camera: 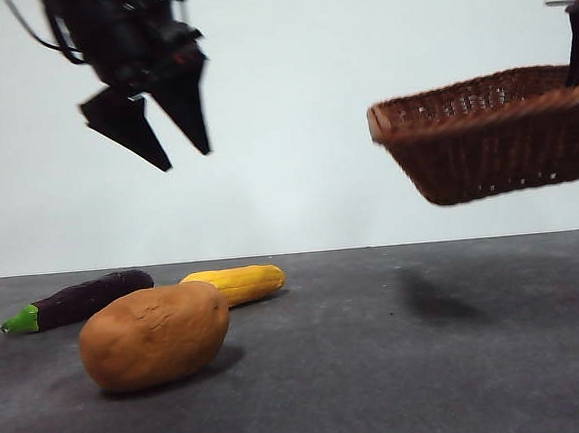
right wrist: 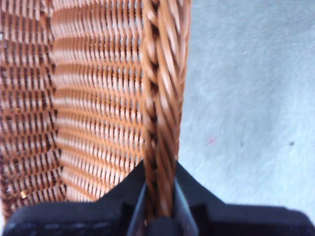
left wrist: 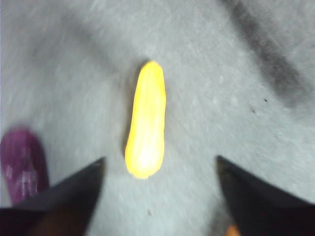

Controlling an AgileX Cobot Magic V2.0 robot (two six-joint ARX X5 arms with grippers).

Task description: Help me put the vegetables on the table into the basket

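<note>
The right wrist view shows the right hand [right wrist: 160, 206] pinching the basket [camera: 494, 140] rim, lifted clear above bare tabletop [camera: 432, 366]; the left hand [camera: 163, 136] hangs spread over the corn [left wrist: 146, 127].

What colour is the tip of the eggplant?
Bright green, on the end of the dark purple eggplant lying on the table; the front view shows it best.

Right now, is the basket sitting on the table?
No, the basket hangs in the air above the table, its shadow below.

A lab: bare grey table [camera: 402, 368], blank white wall [camera: 296, 176].
</note>
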